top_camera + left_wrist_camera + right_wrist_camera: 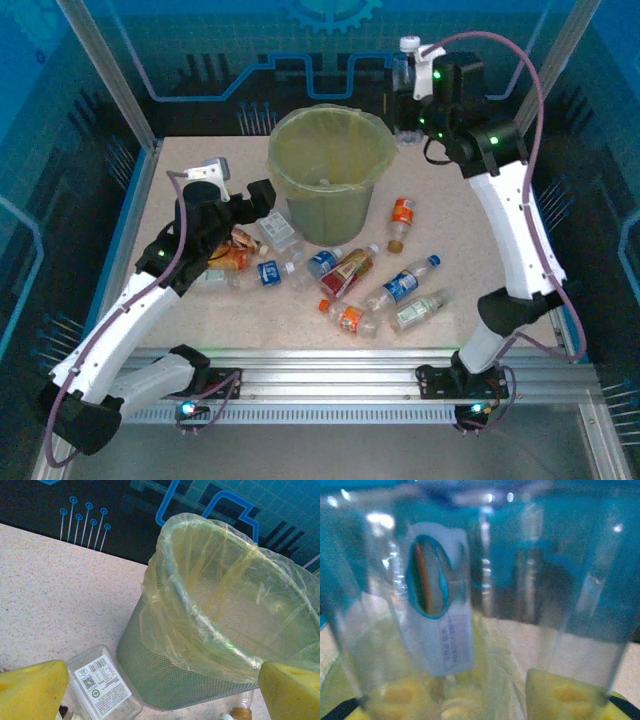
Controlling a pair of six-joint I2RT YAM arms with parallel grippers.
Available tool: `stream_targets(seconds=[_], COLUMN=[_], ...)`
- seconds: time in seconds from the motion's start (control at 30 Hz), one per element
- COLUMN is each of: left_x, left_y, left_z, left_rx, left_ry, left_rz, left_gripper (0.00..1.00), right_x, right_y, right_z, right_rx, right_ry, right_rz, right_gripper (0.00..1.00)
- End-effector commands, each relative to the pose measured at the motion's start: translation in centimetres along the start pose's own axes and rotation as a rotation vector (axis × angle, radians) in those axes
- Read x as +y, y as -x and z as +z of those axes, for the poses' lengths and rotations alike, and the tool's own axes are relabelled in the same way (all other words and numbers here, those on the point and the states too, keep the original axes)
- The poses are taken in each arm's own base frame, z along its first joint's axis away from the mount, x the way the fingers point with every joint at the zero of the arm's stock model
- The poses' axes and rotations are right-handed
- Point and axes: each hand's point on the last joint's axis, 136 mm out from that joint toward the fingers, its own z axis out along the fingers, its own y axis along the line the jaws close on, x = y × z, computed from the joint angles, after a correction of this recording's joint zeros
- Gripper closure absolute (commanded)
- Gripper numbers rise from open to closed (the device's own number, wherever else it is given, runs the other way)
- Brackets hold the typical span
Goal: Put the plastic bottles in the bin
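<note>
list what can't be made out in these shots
Right wrist view: held bottle is blurred by closeness; its label print is unreadable.
Left wrist view: bin floor hidden by its near wall; a bottle neck is cut off by the bottom edge.
Top view: bottles under the left end effector are partly covered by it; their count is unclear.

the olive-green mesh bin [330,215], lined with a translucent yellow-green bag, is pictured upright at the far middle of the table [200,180]. the plastic bottles [350,272] are scattered in front of it, most on their sides, labelled orange, blue, red and green; a clear one with a white label [102,685] lies against its base. another clear bottle [440,630] is held raised beside the rim.
</note>
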Motion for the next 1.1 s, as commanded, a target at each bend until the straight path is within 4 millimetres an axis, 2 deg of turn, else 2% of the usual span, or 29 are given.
stream_targets(seconds=[0.0, 0.27, 0.57, 1.07], left_x=[0.4, 0.4, 0.3, 0.4], left_y=[0.1, 0.1, 0.0, 0.1], left_z=[-0.4, -0.4, -0.4, -0.5], left_rx=[-0.007, -0.007, -0.006, -0.009], left_ry=[0.004, 0.005, 0.000, 0.004], left_rz=[-0.028, -0.029, -0.033, -0.030], left_gripper=[0.01, 0.01, 0.01, 0.01], right_x=[3.3, 7.3, 10.8, 12.8], right_y=[2.6, 2.7, 0.9, -3.5], right_z=[0.8, 4.2, 7.7, 12.2], right_rx=[-0.081, -0.107, -0.090, 0.014], right_ry=[0.084, 0.149, 0.204, 0.226], right_rz=[-0.065, -0.131, -0.214, -0.273], right_gripper=[0.77, 0.77, 0.76, 0.76])
